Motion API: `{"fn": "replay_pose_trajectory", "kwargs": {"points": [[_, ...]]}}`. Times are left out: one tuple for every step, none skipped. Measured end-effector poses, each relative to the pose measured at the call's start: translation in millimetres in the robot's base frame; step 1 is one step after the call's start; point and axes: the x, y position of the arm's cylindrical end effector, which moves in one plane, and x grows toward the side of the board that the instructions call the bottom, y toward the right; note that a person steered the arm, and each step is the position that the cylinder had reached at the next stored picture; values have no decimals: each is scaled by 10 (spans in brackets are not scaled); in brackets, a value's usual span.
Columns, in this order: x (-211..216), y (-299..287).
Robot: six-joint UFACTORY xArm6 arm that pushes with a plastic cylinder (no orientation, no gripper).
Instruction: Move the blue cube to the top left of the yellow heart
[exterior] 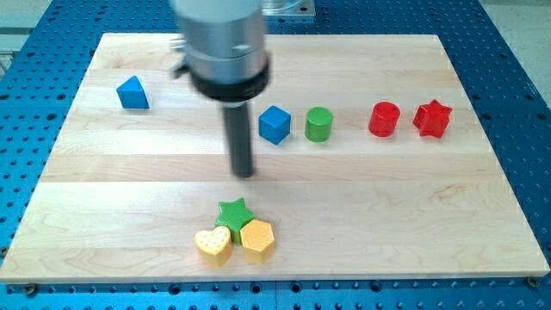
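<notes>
The blue cube [275, 124] sits on the wooden board just right of the rod, near the view's middle. The yellow heart [213, 244] lies near the board's bottom edge, touching a green star [233, 212] above it and a yellow hexagon [257, 239] to its right. My tip [244, 173] rests on the board, below and left of the blue cube and apart from it, above the green star.
A green cylinder [318, 124] stands just right of the blue cube. A red cylinder [384, 119] and a red star [431, 119] lie further right. A blue triangular block [133, 93] is at the upper left. The board [430, 215] ends on a blue perforated table.
</notes>
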Motion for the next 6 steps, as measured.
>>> {"fn": "replay_pose_trajectory", "kwargs": {"points": [[-537, 782], [-1078, 754], [-890, 425], [-330, -45], [20, -388], [200, -609]]}}
